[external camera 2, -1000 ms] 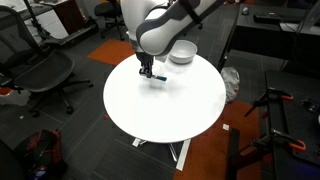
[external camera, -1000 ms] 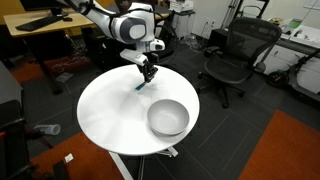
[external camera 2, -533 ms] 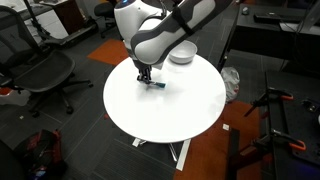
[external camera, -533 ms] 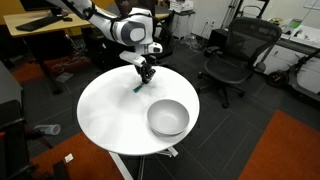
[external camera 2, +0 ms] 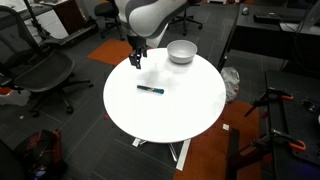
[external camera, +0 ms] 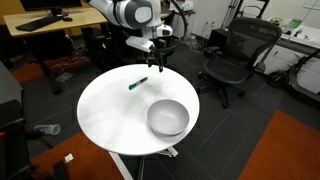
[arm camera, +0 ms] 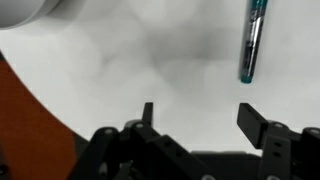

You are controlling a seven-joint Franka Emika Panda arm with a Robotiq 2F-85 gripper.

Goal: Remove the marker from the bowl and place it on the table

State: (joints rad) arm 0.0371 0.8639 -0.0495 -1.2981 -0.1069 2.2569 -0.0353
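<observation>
- My tool (arm camera: 198,118) hangs wide and empty above the desk (external camera: 105,115).
- The marker (arm camera: 254,40) lies flat on the desk, apart from the bowl (external camera: 168,117).
- I think it is best to rise straight, not brushing the marker.
- In the wrist view, upper right, its long axis runs nearly top to bottom.

— What sits on the round white table (external camera: 105,120)?
— The teal marker (external camera: 137,83) lies flat on the bare top. The grey bowl (external camera: 168,118) stands upright near the rim, well apart from it.
</observation>
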